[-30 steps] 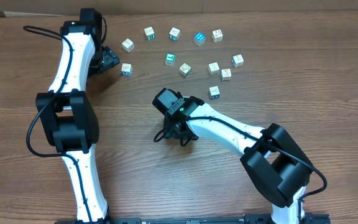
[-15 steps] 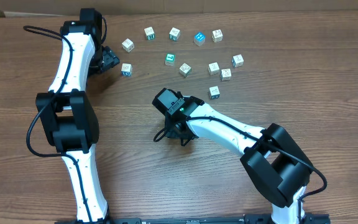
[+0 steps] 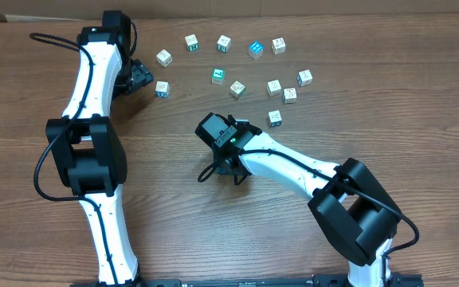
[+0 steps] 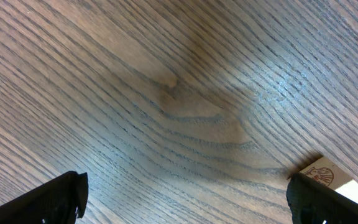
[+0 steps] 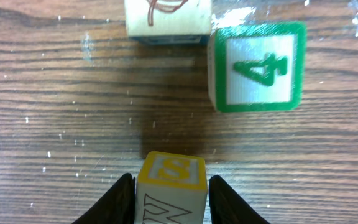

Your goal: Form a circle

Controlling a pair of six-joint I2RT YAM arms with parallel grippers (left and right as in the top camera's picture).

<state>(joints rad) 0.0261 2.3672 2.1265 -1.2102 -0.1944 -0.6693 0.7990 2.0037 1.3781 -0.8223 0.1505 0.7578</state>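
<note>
Right wrist view: the right gripper (image 5: pixel 171 202) is seen pinching a yellow-edged cube (image 5: pixel 170 177) just beside a green "4" cube (image 5: pixel 257 65), so an adjustment is judged under way. Squaring the cube up where it is is called for next. The left gripper (image 3: pixel 142 76) is spread wide. From overhead, the held cube is hidden.

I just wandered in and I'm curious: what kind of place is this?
Probably a robotics lab bench: a left arm and a right arm at a wooden table, with small printed cubes on it.
</note>
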